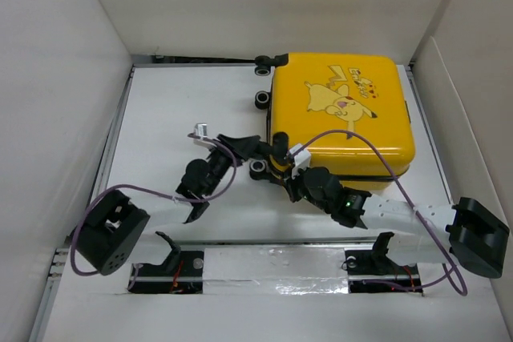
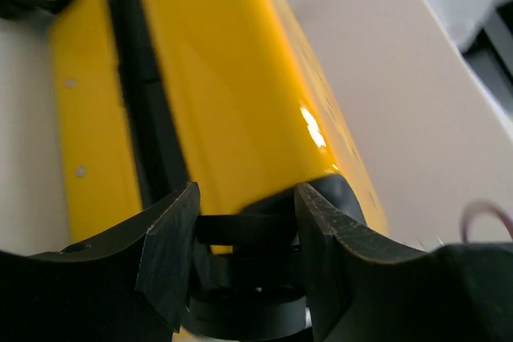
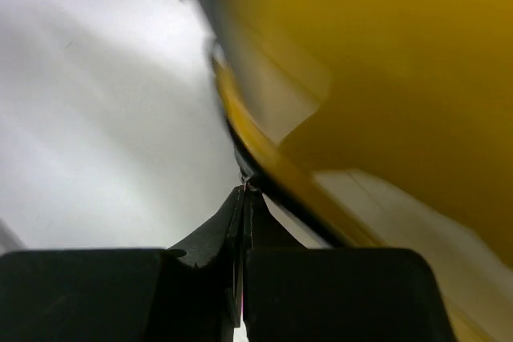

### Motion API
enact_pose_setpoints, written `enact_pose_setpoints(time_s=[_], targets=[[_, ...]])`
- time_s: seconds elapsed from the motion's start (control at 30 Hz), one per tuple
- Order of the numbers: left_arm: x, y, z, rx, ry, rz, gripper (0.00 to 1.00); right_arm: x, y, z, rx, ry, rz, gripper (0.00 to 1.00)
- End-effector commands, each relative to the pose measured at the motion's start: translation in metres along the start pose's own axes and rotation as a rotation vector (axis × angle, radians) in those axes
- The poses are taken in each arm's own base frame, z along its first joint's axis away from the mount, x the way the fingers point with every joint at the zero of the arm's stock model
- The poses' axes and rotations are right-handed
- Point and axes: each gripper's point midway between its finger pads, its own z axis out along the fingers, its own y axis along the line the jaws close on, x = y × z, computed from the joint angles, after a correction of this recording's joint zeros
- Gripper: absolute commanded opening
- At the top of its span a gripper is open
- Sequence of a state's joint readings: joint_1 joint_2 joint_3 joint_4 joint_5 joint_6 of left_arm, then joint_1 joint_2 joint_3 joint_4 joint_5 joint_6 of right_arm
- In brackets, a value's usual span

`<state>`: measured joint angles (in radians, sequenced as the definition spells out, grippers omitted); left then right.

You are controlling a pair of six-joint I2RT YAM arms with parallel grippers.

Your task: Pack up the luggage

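The yellow luggage (image 1: 345,110) lies flat and closed at the back right, Pikachu face up. My left gripper (image 1: 254,139) is at its near-left corner; in the left wrist view its fingers (image 2: 172,238) sit on either side of a black wheel (image 2: 248,266) under the yellow shell (image 2: 224,78), closed against it. My right gripper (image 1: 290,174) is at the same corner from the near side. In the right wrist view it (image 3: 244,195) is shut, its tips pinching a small metal zipper pull (image 3: 248,184) at the black seam of the shell (image 3: 385,78).
Three more black wheels (image 1: 262,99) stick out of the luggage's left side. White walls enclose the white table (image 1: 176,110) on three sides. A taped rail (image 1: 272,266) runs along the near edge. A purple cable (image 1: 377,158) loops over the luggage's near part.
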<state>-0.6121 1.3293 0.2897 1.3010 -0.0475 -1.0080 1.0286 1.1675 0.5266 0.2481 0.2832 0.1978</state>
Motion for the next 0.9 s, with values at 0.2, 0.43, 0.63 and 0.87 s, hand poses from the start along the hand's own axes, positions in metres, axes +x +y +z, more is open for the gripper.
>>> enact_pose_setpoints(time_s=[0.2, 0.43, 0.63, 0.87], targets=[[0.113, -0.13, -0.035, 0.299, 0.349, 0.096, 0.01, -0.019, 0.057, -0.012, -0.28, -0.153, 0.088, 0.0], [0.026, -0.087, 0.006, 0.067, 0.11, 0.177, 0.92, -0.02, 0.032, -0.042, -0.2, -0.16, 0.108, 0.0], [-0.038, -0.054, 0.067, 0.0, 0.092, 0.151, 0.96, -0.015, 0.024, -0.057, -0.195, -0.19, 0.127, 0.0], [-0.069, -0.015, 0.153, 0.01, 0.149, 0.115, 0.99, -0.015, 0.027, -0.062, -0.219, -0.188, 0.132, 0.0]])
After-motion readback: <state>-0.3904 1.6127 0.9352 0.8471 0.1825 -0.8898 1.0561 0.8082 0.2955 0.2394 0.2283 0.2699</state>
